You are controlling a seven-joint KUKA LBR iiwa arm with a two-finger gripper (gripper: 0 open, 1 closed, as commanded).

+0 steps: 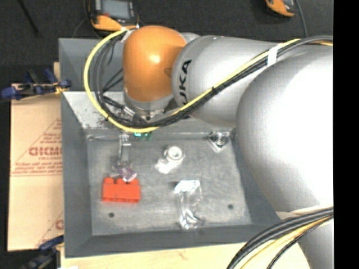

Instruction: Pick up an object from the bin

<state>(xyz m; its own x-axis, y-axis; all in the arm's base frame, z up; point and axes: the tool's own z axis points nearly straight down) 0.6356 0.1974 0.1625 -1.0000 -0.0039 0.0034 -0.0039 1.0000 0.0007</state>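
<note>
Grey metal bin (76, 206) on a dark floor, seen from above. The bin's floor is dull, speckled sheet metal with a few small dark holes, and sloping walls rise on all sides.

Nearest the viewer, right of centre, lies a crumpled piece of clear plastic wrap (188, 203), glinting and well apart from the other things.

To its left, in the near left part of the floor, lies the red block (120, 191). It is flat and rectangular, a bright orange-red with a darker, ribbed near face. It rests square on the metal and touches neither wall.

The gripper (124, 172) hangs straight down, with its tip at the far edge of the block, just above or touching it. Whether the gripper is spread or pressed together cannot be told, and nothing is seen gripped in it. A small pale lilac piece (129, 176) sits beside the tip, against the block's far edge. It is unclear whether it belongs to the gripper or is a loose thing.

Farther back, near the middle of the floor, is a small white cap-like thing (170, 160), apart from both the block and the wrap.

Beyond it the silver arm (269, 111) enters from the right and spans the far half of the bin. It has an orange cover (148, 60) at the wrist, looped with yellow and black cables (90, 66).

On the floor behind the bin lie two orange-and-black devices (110, 13).
</note>
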